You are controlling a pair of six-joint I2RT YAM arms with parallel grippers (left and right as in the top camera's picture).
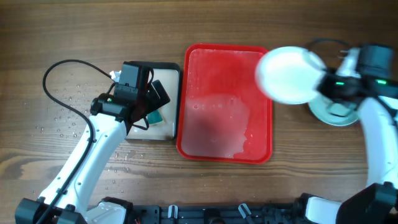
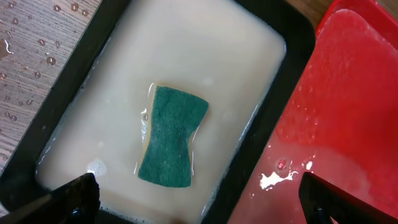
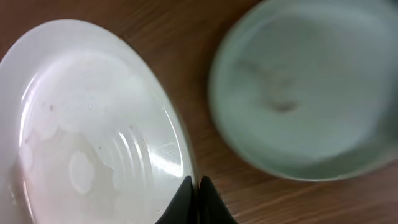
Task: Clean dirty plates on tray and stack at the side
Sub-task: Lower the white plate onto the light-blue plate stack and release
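Note:
My right gripper (image 1: pixel 323 83) is shut on the rim of the white plate (image 1: pixel 289 74) and holds it in the air over the right edge of the red tray (image 1: pixel 205 134). In the right wrist view the fingers (image 3: pixel 196 186) pinch the white plate's (image 3: pixel 87 124) rim; the plate looks wet and free of black smears. A light blue plate (image 1: pixel 336 114) lies on the table right of the tray, also in the right wrist view (image 3: pixel 305 87). My left gripper (image 2: pixel 199 196) is open above a green sponge (image 2: pixel 171 134) lying in soapy water. The red tray is wet and bare.
The small black-rimmed tray (image 1: pixel 169 68) with cream soapy water stands left of the red tray, under my left arm. Water drops (image 1: pixel 65 115) lie on the table at the left. A black cable (image 1: pixel 56 71) loops at the left.

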